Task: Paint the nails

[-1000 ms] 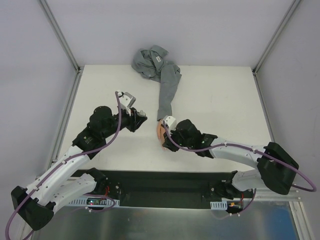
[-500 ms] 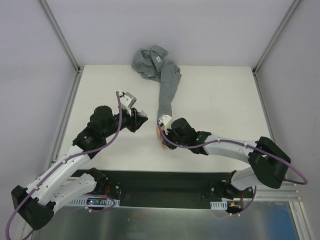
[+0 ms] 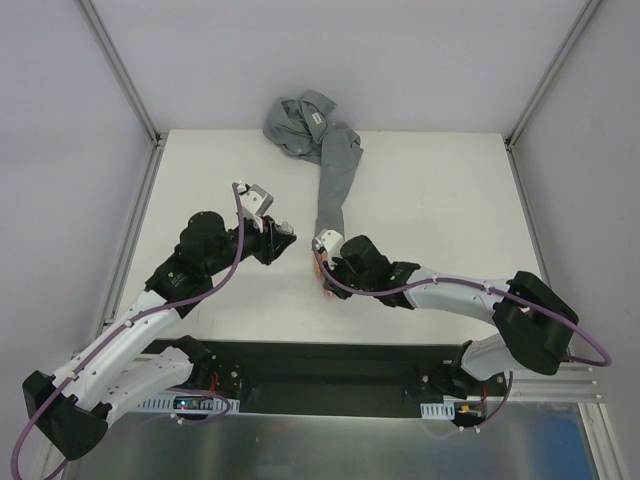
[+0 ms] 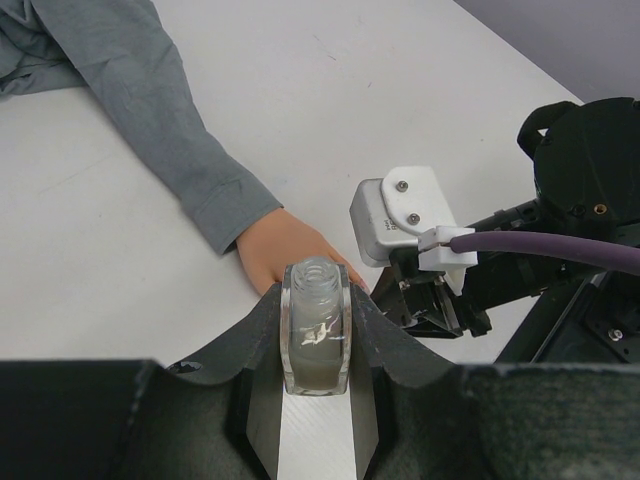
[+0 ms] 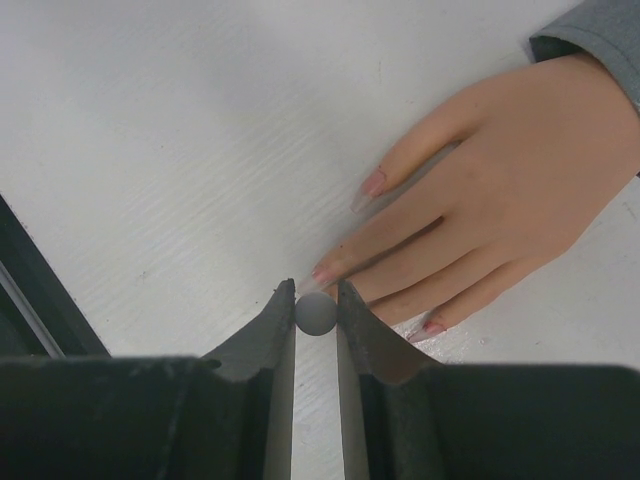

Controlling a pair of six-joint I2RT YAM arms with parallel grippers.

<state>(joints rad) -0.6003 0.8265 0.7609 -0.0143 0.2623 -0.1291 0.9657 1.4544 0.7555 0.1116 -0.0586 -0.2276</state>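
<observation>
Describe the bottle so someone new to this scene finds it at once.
On the white table, a grey sleeve ends in a peach hand. Just beside that hand, the left claw grips a small clear bottle. It is the only see-through thing there, capless, unlike the grey knob in the right claw.

Over the last second the right arm (image 3: 450,293) has reached further left across the white tabletop (image 3: 430,200). Its black wrist housing (image 3: 362,262) has slid left and slightly away from the bases. The right gripper (image 5: 316,300), with a small grey round knob (image 5: 316,313) pinched between its fingers, has been carried closer over the peach-coloured mannequin hand (image 5: 510,180). From above, less of that hand shows than before; only a thin sliver now peeks out at the housing's left edge. The black elbow joint (image 3: 535,320) has swung inward, left and away from the near edge. Most of this travel came in the first half-second, and the rest was slight.
</observation>
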